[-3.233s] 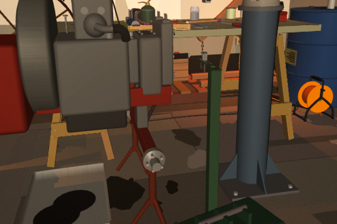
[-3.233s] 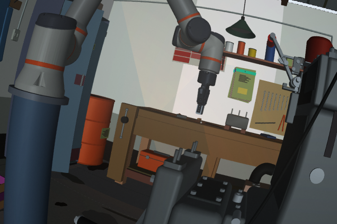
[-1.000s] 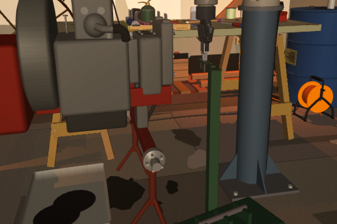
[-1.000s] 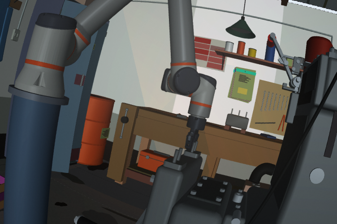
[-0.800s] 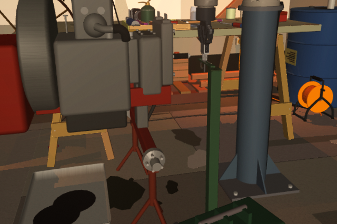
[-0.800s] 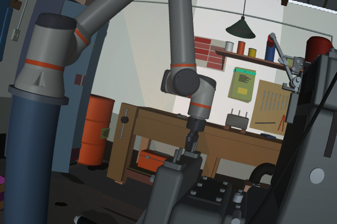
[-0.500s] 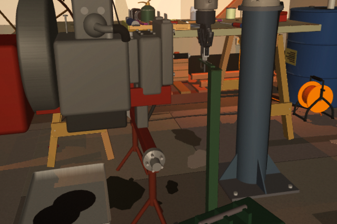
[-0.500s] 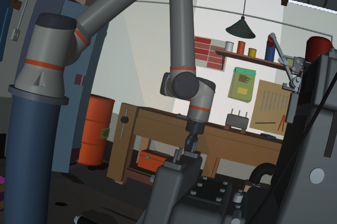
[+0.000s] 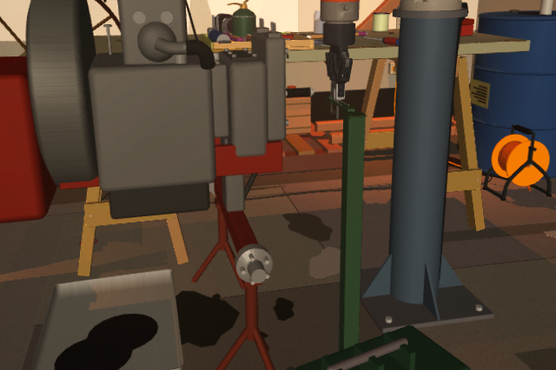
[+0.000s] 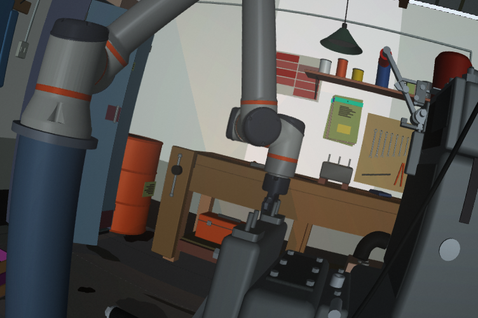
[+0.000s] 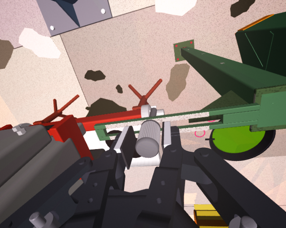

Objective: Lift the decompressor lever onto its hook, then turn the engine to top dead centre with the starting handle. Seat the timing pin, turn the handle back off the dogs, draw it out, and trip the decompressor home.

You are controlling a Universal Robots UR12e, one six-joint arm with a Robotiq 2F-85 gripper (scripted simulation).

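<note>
A grey knurled cylinder, the head of the timing pin (image 11: 148,141), stands up through the slotted green bracket (image 11: 177,118) on top of the green post (image 9: 351,222). My gripper (image 11: 145,140) hangs straight down over it, right of the grey engine (image 9: 179,101), and it is open with a finger on either side of the head. The decompressor lever (image 10: 401,83) stands raised at the top of the engine. The shaft end on the red stand (image 9: 254,264) sits low in front of the engine.
The arm's blue pedestal (image 9: 424,155) rises just right of the green post. A green toolbox (image 9: 381,352) lies at the post's foot, a metal drip tray (image 9: 112,325) lies front left, and workbenches (image 9: 404,45) stand behind.
</note>
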